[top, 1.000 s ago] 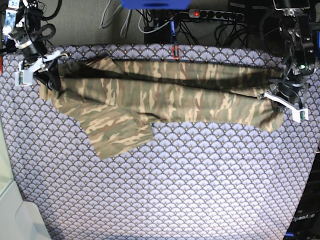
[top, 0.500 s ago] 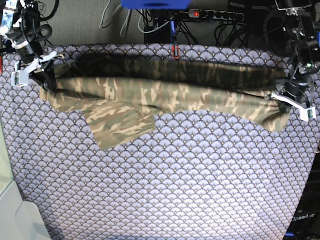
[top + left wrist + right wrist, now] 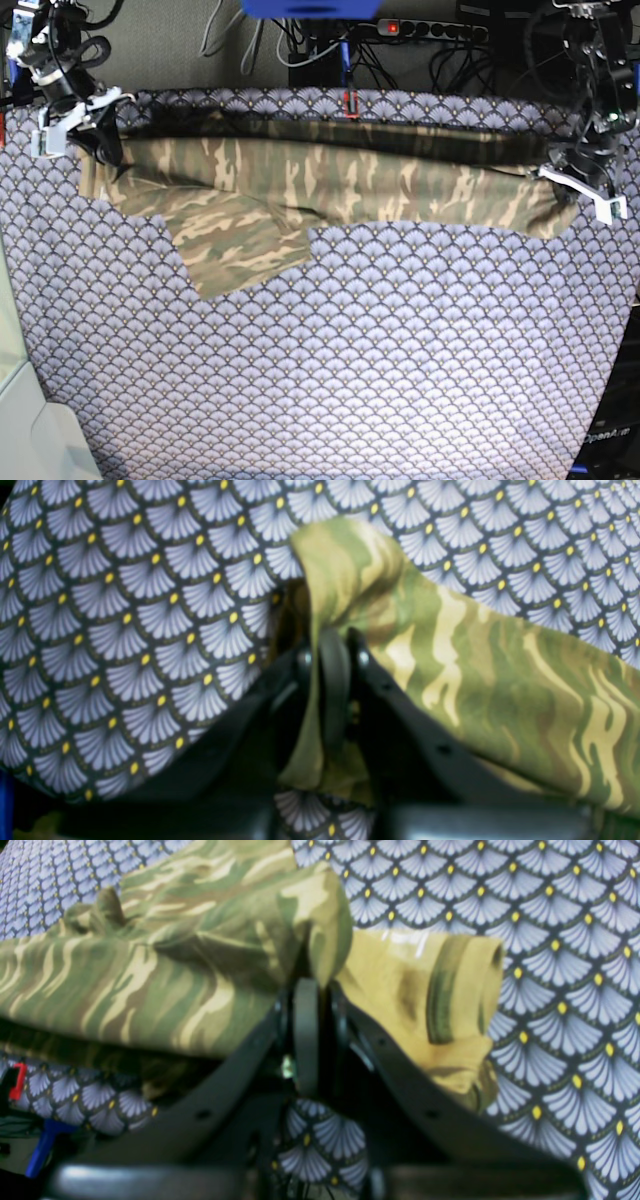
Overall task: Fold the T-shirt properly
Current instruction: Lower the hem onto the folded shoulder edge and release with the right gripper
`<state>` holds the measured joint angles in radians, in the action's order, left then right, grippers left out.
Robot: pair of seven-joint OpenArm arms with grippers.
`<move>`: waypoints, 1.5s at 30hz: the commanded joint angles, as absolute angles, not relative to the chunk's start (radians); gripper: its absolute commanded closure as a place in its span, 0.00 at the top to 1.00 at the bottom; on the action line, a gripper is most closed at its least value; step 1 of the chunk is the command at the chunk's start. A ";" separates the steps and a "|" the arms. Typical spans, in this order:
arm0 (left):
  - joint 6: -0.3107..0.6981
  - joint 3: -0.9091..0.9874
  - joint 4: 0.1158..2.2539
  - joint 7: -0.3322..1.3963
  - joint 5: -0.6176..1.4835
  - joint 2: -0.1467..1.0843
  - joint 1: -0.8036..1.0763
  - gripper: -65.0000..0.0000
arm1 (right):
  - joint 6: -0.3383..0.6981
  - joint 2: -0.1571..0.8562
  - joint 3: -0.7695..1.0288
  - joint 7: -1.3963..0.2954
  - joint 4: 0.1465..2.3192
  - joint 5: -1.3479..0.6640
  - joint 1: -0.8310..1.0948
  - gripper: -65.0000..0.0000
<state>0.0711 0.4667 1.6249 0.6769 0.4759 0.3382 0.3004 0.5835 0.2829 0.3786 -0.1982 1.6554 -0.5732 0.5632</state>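
Two claws lift the shirt's far edge.
A sleeve lies nearest on the worktop [image 3: 330, 360]; the T-shirt [image 3: 330, 185] stretches across the back. Left claw [image 3: 327, 650] and right claw [image 3: 307, 990] each pinch cloth. Pull both evenly, keep it tight.

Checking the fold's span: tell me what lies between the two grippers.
The camouflage-print cloth T-shirt, stretched from the right gripper to the left gripper, both shut on it; base view.
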 commanded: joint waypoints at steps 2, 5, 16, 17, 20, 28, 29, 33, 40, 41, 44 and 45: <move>0.064 0.473 1.641 0.650 0.472 0.357 0.292 0.02 | 0.596 0.295 0.386 -0.170 1.669 -0.588 0.567 0.00; 0.064 0.473 1.641 0.650 0.472 0.357 0.292 0.10 | 0.596 0.295 0.386 -0.170 1.669 -0.588 0.567 0.00; 0.064 0.473 1.643 0.650 0.472 0.357 0.314 0.46 | 0.596 0.295 0.386 -0.171 1.669 -0.588 0.573 0.27; 0.064 0.476 1.641 0.650 0.472 0.357 0.314 0.46 | 0.596 0.295 0.386 -0.171 1.670 -0.588 0.573 0.30; 0.064 0.481 1.641 0.648 0.472 0.366 0.335 0.46 | 0.596 0.295 0.386 -0.171 1.670 -0.588 0.573 0.33; 0.064 0.481 1.552 0.645 0.464 0.394 0.332 0.46 | 0.596 0.295 0.389 -0.171 1.670 -0.588 0.573 0.33; 0.064 0.481 1.535 0.642 0.464 0.403 0.332 0.46 | 0.596 0.295 0.389 -0.171 1.670 -0.588 0.573 0.33; 0.064 0.479 1.474 0.638 0.464 0.420 0.332 0.46 | 0.596 0.295 0.390 -0.171 1.670 -0.588 0.573 0.33; 0.064 0.481 1.460 0.636 0.464 0.420 0.328 0.46 | 0.596 0.297 0.397 -0.171 1.669 -0.587 0.576 0.33; 0.064 0.481 1.461 0.636 0.464 0.420 0.317 0.46 | 0.596 0.295 0.407 -0.171 1.664 -0.587 0.578 0.33; 0.064 0.481 1.457 0.636 0.464 0.420 0.305 0.46 | 0.596 0.297 0.420 -0.171 1.598 -0.587 0.572 0.33; 0.064 0.481 1.457 0.636 0.464 0.420 0.305 0.46 | 0.596 0.302 0.420 -0.171 1.564 -0.587 0.567 0.33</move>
